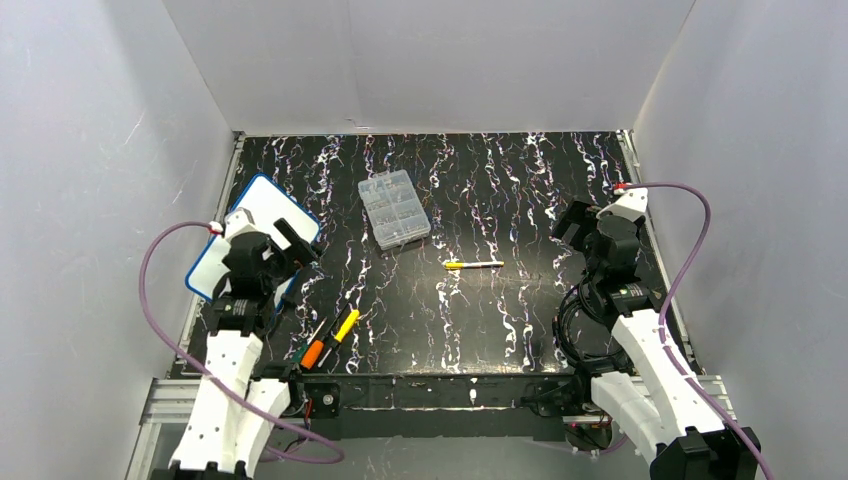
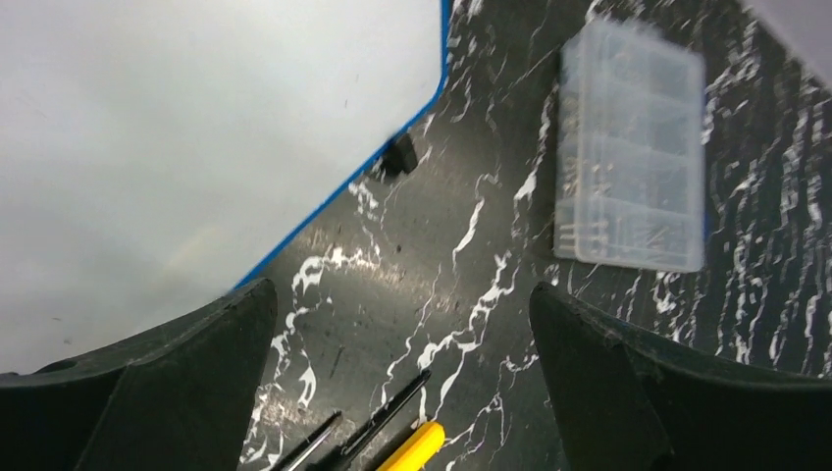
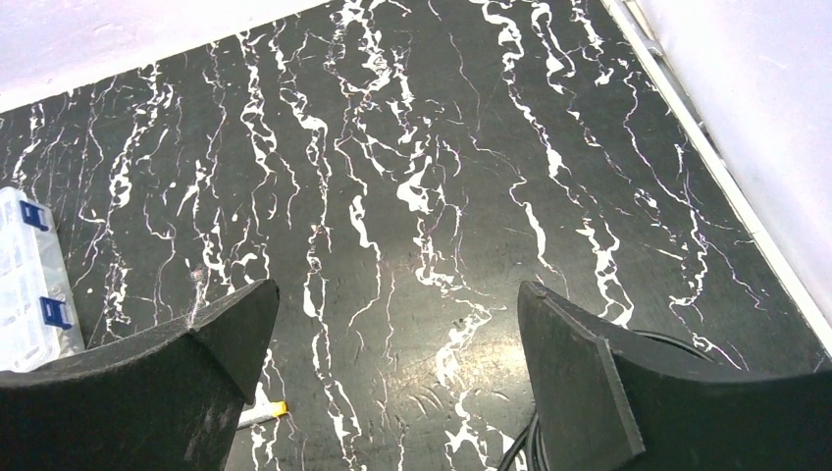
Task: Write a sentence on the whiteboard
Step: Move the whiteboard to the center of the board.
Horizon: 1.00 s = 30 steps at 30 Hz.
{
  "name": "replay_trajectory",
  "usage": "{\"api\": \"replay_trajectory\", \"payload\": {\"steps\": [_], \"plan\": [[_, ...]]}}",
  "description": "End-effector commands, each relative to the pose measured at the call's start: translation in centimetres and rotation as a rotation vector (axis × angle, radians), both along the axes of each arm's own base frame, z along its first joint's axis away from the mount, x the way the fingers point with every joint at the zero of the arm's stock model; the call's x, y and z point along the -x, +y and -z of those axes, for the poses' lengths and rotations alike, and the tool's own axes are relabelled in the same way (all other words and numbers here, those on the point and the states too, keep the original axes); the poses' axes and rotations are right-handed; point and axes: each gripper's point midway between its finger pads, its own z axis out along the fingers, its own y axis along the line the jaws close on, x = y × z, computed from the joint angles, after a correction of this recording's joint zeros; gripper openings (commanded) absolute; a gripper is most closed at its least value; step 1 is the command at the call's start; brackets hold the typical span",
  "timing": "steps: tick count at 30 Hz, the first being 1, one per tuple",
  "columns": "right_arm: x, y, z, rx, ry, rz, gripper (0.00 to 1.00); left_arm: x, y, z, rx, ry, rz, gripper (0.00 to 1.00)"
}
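The whiteboard (image 1: pixel 262 205), white with a thin blue rim, lies at the left of the table, partly hidden by my left arm. In the left wrist view it (image 2: pixel 196 118) fills the upper left, and the part that shows is blank; no sentence is visible. A yellow and white marker (image 1: pixel 474 265) lies on the table's middle; its end (image 3: pixel 265 412) shows in the right wrist view. My left gripper (image 1: pixel 292 255) (image 2: pixel 402 294) is open and empty beside the board's right edge. My right gripper (image 1: pixel 577 228) (image 3: pixel 397 294) is open and empty, right of the marker.
A clear plastic compartment box (image 1: pixel 394 208) (image 2: pixel 633 147) (image 3: pixel 25 285) lies behind the table's middle. Screwdrivers with an orange handle (image 1: pixel 313 352) and a yellow handle (image 1: pixel 346 324) (image 2: pixel 417 449) lie near the front left. A small black piece (image 2: pixel 399 155) sits at the board's edge. White walls enclose the table.
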Motion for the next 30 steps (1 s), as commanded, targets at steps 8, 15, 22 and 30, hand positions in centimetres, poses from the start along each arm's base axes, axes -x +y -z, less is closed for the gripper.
{"api": "replay_trajectory", "payload": {"steps": [8, 15, 22, 30], "plan": [[-0.4, 0.8, -2.8, -0.032, -0.067, -0.039, 1.0, -0.9, -2.5, 8.4, -0.021, 0.27, -0.056, 0.99], [0.0, 0.9, -2.4, -0.037, -0.054, -0.046, 1.0, -3.6, -3.4, 10.1, -0.002, 0.256, -0.132, 0.79], [0.1, 1.0, -2.8, -0.042, -0.062, -0.051, 1.0, -6.0, -2.8, 10.0, -0.042, 0.184, -0.311, 0.64], [0.2, 0.9, -3.1, -0.044, -0.075, -0.048, 1.0, -8.7, -2.9, 11.1, -0.112, 0.206, -0.335, 0.57]]}}
